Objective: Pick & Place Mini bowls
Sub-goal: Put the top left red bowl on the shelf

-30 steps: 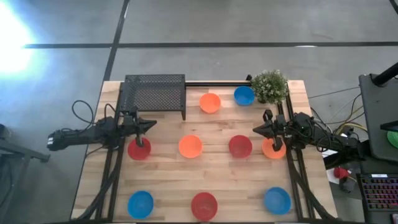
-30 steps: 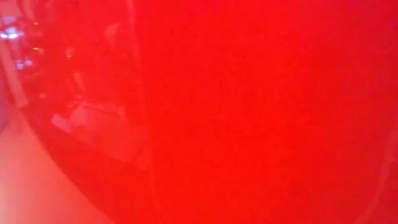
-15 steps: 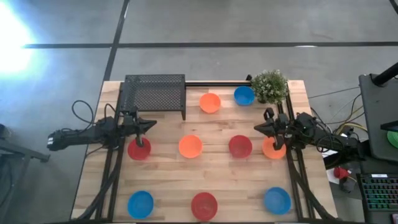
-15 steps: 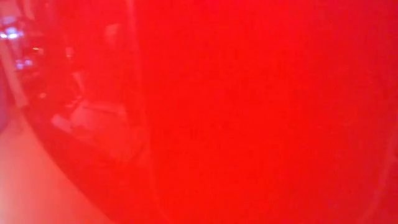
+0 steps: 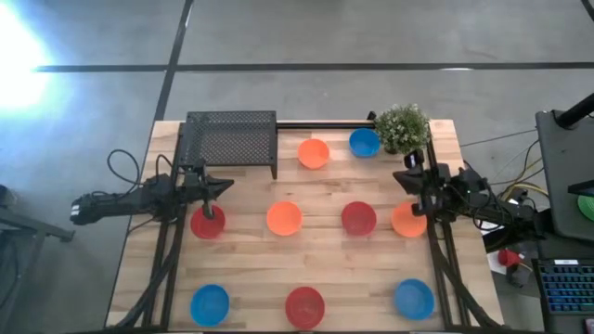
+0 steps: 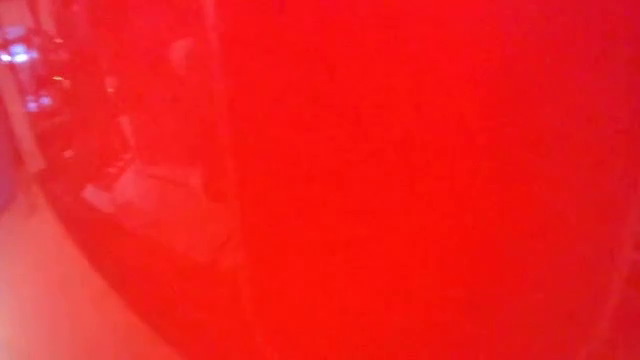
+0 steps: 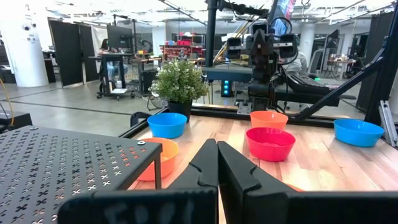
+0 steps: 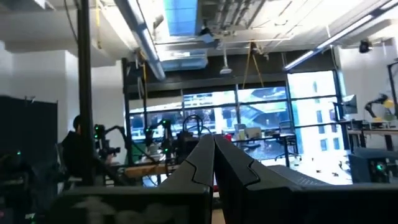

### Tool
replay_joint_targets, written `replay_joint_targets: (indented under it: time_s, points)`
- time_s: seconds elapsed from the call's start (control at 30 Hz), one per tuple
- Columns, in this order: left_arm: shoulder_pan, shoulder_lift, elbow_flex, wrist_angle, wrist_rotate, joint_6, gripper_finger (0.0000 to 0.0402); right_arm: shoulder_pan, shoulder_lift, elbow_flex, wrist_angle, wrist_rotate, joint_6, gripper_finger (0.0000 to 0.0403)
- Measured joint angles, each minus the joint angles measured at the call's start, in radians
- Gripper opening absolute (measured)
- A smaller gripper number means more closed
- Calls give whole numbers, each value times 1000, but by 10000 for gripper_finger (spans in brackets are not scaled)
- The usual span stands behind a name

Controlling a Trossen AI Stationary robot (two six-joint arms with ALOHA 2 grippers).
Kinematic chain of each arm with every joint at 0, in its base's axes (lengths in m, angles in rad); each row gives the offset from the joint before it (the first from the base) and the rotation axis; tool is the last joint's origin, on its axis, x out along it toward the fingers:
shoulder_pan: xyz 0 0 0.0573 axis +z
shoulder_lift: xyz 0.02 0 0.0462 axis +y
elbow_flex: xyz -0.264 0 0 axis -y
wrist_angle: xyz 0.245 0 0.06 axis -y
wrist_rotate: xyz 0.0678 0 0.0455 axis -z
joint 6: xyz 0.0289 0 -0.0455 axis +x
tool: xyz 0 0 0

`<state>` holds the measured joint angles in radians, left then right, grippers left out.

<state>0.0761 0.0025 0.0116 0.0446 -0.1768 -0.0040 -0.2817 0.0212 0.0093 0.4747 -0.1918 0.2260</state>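
Nine mini bowls sit on their bases on the wooden table. Along the far side are an orange bowl [image 5: 313,153] and a blue bowl [image 5: 364,142]. In the middle row are red [image 5: 208,223], orange [image 5: 284,218], red [image 5: 358,218] and orange [image 5: 406,223]. Along the near edge are blue [image 5: 209,304], red [image 5: 304,306] and blue [image 5: 413,299]. My left gripper [image 5: 223,186] [image 7: 217,155] is shut and hovers by the left red bowl. My right gripper [image 5: 408,176] [image 8: 213,149] is shut and raised, beyond the right orange bowl.
A black mesh rack [image 5: 229,141] stands at the far left of the table. A small green potted plant [image 5: 403,127] stands at the far right corner. The near red bowl's wall [image 6: 400,180] fills the low view. Bare wood lies between the rows of bowls.
My right gripper has drawn back from the right orange bowl toward the table's right and far edges. It has tipped upward and stays shut. The bowls have not moved.
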Motion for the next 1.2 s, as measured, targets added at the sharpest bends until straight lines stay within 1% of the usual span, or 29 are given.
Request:
replay_joint_targets:
  time_s: [0.13,0.27,0.37,0.5,0.63,0.73,0.8,0.9,1.07,1.2]
  points:
    - [0,0,0,0,0,0,0,0,0,1,11,41,3,9]
    - [0,0,0,7,-1,0,0,0,7,32,8,77,-24,9]
    - [0,0,0,69,-1,0,0,0,26,82,-18,90,-73,8]
    - [0,0,14,137,-1,-36,0,0,82,180,-141,105,-124,8]
    - [0,4,58,139,-1,-54,0,0,168,305,-319,142,-132,8]
    - [0,18,106,117,-1,-54,0,0,242,402,-442,143,-151,8]
    - [0,34,151,70,-1,-54,0,0,291,464,-504,143,-179,8]
    - [0,74,233,-42,-8,-54,0,0,360,546,-562,143,-217,8]
    - [0,179,399,-288,-70,-82,0,0,447,646,-601,143,-267,8]
    - [0,280,532,-484,-88,-220,0,0,495,693,-601,142,-264,8]
